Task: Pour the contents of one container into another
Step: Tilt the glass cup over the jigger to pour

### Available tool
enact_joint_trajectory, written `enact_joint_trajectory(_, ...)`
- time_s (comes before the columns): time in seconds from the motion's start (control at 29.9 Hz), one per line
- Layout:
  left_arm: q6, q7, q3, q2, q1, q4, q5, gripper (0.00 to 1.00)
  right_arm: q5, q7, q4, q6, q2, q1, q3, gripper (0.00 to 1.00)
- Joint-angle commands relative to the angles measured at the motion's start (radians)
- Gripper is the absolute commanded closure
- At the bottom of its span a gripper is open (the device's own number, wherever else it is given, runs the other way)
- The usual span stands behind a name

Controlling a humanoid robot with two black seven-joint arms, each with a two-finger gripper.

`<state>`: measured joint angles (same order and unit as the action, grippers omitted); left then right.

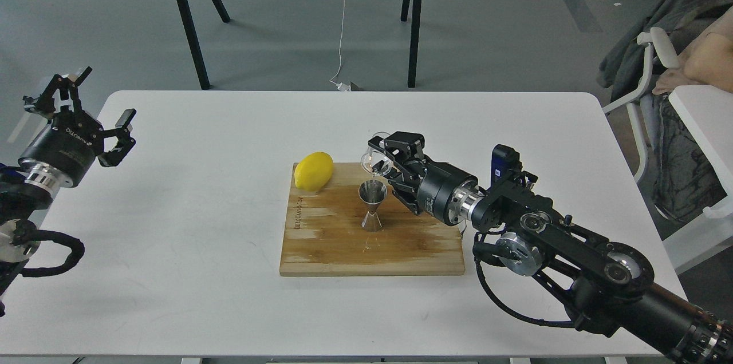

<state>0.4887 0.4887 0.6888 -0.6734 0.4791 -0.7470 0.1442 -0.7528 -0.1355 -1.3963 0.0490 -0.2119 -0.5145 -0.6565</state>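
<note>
1 glass cup [379, 159], clamped in the right end effector [388, 165], tips lip-down over the upright jigger [372, 206].

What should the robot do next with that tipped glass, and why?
Probably hold the tilt steady. The right end effector grips the glass cup tipped with its lip just above the jigger, which stands upright on the cutting board.

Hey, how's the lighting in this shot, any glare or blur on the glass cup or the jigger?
Head view: light is soft and even, shadows faint on the table; the glass cup, tilted in the right gripper, shows small bright glints and its edges are hard to trace; the jigger is sharp with mild reflections; no motion blur.
</note>
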Motion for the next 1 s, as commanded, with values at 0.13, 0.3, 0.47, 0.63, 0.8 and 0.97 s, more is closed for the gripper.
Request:
enact_joint_trajectory(0.13,0.0,0.0,0.001,-0.002,0.001,0.0,0.0,0.01,-0.036,0.0,0.017,0.003,-0.004,-0.038,0.061,0.66)
enact_joint_trajectory(0.3,0.0,0.0,0.001,0.0,0.0,0.0,0.0,0.01,-0.036,0.004,0.02,0.005,-0.026,-0.055,0.08,0.66)
enact_joint_trajectory(0.47,0.0,0.0,0.001,0.0,-0.002,0.0,0.0,0.01,-0.037,0.004,0.02,0.005,-0.027,-0.059,0.08,0.66)
enact_joint_trajectory(0.63,0.0,0.0,0.001,-0.002,-0.002,0.0,0.0,0.01,-0.037,0.004,0.02,0.005,-0.027,-0.07,0.081,0.66)
enact_joint_trajectory(0.8,0.0,0.0,0.001,0.0,-0.002,0.0,0.0,0.01,-0.037,0.004,0.022,0.005,-0.027,-0.088,0.112,0.66)
enact_joint_trajectory(0.97,0.0,0.0,0.001,0.0,-0.002,0.0,0.0,0.01,-0.04,0.005,0.026,0.005,-0.037,-0.116,0.15,0.66)
